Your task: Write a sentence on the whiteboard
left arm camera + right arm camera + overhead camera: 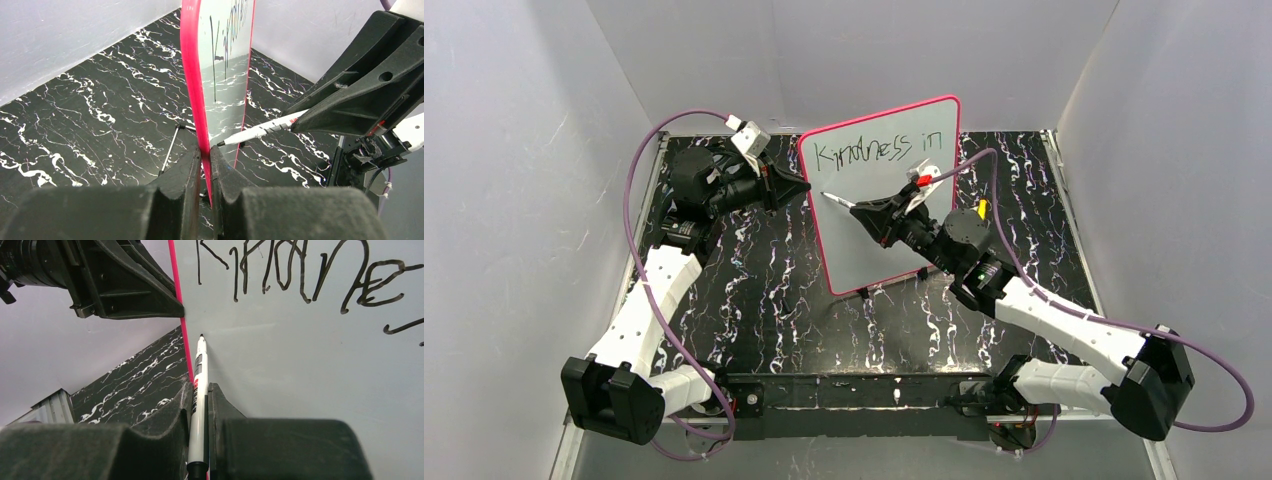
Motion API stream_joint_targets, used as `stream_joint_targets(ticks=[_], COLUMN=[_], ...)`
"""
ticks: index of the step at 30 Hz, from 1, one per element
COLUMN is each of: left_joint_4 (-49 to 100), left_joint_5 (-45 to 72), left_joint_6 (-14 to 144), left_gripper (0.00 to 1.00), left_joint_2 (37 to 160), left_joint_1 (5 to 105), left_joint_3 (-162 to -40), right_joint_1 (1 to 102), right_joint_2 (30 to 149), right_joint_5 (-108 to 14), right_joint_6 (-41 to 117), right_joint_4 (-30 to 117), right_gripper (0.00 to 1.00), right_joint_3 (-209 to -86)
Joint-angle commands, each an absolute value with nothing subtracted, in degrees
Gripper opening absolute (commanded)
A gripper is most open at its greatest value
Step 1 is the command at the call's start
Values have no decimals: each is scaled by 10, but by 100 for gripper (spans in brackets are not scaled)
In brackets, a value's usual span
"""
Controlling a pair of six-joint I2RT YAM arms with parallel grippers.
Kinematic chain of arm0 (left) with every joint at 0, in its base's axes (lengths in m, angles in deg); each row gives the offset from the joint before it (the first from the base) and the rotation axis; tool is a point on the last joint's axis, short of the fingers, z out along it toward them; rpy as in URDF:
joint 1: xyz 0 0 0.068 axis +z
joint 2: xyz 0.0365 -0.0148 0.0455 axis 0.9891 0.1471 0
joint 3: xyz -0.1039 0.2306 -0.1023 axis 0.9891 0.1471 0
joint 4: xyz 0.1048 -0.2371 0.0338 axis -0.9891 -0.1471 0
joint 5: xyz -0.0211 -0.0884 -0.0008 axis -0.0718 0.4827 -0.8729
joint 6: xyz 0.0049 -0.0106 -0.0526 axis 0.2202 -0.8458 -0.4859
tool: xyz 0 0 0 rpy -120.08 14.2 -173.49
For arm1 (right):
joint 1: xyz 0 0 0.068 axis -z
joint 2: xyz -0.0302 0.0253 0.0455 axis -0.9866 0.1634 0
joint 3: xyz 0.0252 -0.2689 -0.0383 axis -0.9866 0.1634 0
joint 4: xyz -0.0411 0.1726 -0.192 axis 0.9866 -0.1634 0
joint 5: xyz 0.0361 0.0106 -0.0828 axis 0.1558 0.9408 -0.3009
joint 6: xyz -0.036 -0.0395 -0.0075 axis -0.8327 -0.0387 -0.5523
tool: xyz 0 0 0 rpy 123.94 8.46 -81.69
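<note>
Black marble-patterned tabletop [754,300] is lying flat between plain grey enclosure walls [514,150]. White marker [260,131] is pointing its dark tip leftward; its barrel label is probably red and black.

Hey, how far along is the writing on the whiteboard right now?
Done: the top line of the sentence reads "Kindness in" on the whiteboard. In hand: the left pincer clamps the board's left edge, and the right pincer grips a marker with its tip near the left side just under that line. Left: the area below is blank, so a second line seems about to start.
</note>
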State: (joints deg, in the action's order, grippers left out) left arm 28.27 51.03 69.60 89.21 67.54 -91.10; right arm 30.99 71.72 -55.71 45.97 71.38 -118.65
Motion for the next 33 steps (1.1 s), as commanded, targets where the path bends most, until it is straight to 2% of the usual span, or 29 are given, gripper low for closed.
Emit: stream_joint_targets(ticks=[1, 6, 14, 22, 33], left_joint_4=[262, 262, 262, 262, 262], left_joint_5=[530, 530, 531, 531, 532], left_joint_6=[700, 700, 700, 699, 699], left_gripper=[0, 0, 0, 0, 0], left_joint_2=[879, 880, 880, 882, 881], left_joint_1=[671, 671, 671, 672, 672], left_joint_3=[-903, -902, -902, -903, -902], right_joint_1=[307, 307, 306, 307, 306], right_joint_2=[716, 710, 695, 676, 693], right_joint_5=[-581, -627, -634, -593, -621], right_joint_6=[459, 462, 465, 479, 469], right_joint_4=[755, 724, 692, 740, 777], right_gripper=[1, 1, 1, 1, 1], right_joint_3=[-1185, -1174, -1154, -1157, -1159])
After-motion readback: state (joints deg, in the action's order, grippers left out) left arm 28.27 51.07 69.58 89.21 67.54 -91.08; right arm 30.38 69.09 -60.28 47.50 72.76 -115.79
